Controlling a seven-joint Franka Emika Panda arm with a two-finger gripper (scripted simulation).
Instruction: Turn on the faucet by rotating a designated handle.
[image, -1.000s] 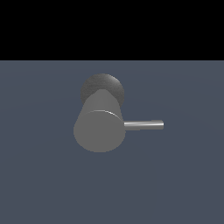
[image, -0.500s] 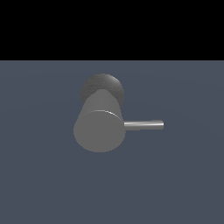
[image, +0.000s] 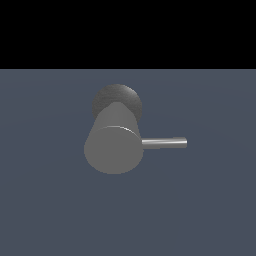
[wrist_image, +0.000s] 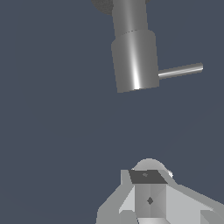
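The faucet (image: 114, 145) is a thick matte-grey cylinder with a flat round end facing the exterior camera and a darker rounded base (image: 117, 98) behind it. The handle (image: 164, 143), a thin shiny rod, sticks out level towards the exterior view's right. In the wrist view the faucet (wrist_image: 134, 59) and its handle (wrist_image: 180, 71) lie well ahead of my gripper (wrist_image: 148, 176). The gripper's white fingers sit together with no gap showing and nothing held. It stands apart from the faucet and touches nothing. The exterior view does not show the gripper.
A flat blue-grey surface (image: 50, 200) spreads all around the faucet. A black band fills the top of the exterior view.
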